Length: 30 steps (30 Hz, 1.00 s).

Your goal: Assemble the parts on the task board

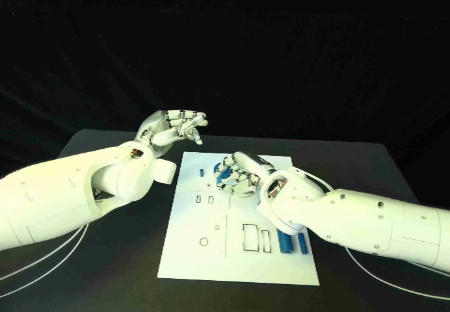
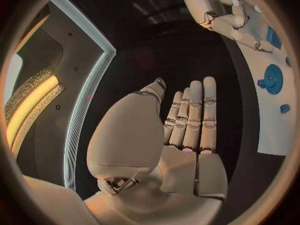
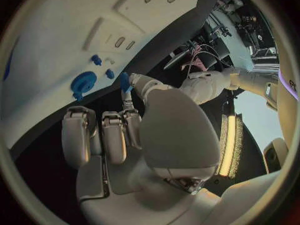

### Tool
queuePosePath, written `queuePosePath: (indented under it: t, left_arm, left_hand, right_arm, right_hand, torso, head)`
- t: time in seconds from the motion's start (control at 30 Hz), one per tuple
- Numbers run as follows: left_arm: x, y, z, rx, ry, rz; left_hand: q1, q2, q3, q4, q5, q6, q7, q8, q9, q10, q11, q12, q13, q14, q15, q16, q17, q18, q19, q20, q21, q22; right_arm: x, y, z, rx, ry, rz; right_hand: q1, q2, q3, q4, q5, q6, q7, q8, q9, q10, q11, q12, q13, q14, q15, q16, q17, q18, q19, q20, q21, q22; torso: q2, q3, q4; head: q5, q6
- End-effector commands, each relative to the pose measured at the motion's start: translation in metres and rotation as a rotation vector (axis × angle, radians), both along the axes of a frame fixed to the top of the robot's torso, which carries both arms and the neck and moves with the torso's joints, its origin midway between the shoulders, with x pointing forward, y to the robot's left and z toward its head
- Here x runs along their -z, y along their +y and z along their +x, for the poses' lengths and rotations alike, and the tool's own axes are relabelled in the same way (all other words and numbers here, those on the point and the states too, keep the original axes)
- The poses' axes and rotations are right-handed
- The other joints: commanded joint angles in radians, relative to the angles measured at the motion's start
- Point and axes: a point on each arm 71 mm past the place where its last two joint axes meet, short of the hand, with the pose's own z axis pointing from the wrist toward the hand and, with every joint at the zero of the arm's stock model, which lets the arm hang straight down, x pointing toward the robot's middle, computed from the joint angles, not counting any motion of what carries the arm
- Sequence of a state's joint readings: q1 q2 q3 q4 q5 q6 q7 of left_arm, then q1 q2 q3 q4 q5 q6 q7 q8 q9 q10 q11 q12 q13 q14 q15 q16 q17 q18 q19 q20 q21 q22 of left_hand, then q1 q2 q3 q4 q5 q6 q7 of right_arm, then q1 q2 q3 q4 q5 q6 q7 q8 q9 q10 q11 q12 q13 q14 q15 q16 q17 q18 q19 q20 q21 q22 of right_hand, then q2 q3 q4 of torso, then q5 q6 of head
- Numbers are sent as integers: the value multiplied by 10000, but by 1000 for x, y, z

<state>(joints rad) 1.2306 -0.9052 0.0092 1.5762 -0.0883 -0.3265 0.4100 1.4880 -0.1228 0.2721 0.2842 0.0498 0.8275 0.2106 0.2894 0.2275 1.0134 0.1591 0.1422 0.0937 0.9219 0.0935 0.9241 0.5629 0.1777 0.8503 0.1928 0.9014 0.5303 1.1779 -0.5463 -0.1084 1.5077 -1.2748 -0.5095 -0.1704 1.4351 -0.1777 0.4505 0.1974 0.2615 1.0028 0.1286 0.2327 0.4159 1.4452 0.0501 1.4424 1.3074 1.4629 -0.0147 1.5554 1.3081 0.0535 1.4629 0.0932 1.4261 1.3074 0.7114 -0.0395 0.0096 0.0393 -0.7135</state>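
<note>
Right hand (image 1: 242, 174) seemingly pinches a blue part (image 3: 125, 81) above the task board (image 1: 239, 260).

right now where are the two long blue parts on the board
In the head view the two long blue parts lie side by side near the task board's near right corner, just under the right arm's forearm.

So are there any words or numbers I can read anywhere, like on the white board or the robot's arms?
None can be read.
White board: cut-out shapes and holes, no letters or numbers.
Blue parts: plain, no marks.
Right arm: small dark dots, no writing.
Right hand: a small reddish patch at the wrist, too small to read.
Left hand: no label that can be made out.
</note>
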Motion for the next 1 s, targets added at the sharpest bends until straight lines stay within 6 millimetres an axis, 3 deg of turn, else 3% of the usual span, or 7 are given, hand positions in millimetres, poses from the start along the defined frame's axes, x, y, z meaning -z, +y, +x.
queuePosePath:
  t: [0.03,0.43,1.0]
  left_arm:
    - [-1,-2,0,119,-60,-105]
    - [-1,-4,0,156,-45,-111]
    - [-1,-3,1,152,-27,-101]
  left_hand:
    - [-48,-56,23,18,2,-70,124,42,16,-38,28,49,15,-62,31,40,-13,46,-74,0,61,14]
    - [-48,-56,23,18,2,-70,124,42,16,-38,28,49,15,-62,31,40,-13,46,-74,0,61,14]
    - [-48,-56,23,18,2,-70,124,42,16,-38,28,49,15,-62,31,40,-13,46,-74,0,61,14]
  right_arm:
    - [8,3,-1,80,288,-449]
    - [33,15,-11,46,603,-1095]
    - [40,18,-16,-27,610,-1233]
  right_hand:
    - [-47,22,50,2,19,-23,-13,35,71,-4,-39,-45,997,992,-66,37,2247,-110,63,-61,-59,1327]
    - [-86,-3,48,-6,14,-41,-8,42,78,-20,-34,-63,978,990,-65,34,2236,-106,52,-63,-76,1315]
    - [-111,-21,48,-15,12,-49,-7,51,85,-17,-34,-60,984,989,-63,32,2233,-103,46,-63,-87,1308]
  torso:
    - [13,8,-13]
    - [16,21,-16]
    - [7,21,-15]
  head:
    - [25,-39]
    - [83,-153]
    - [94,-228]
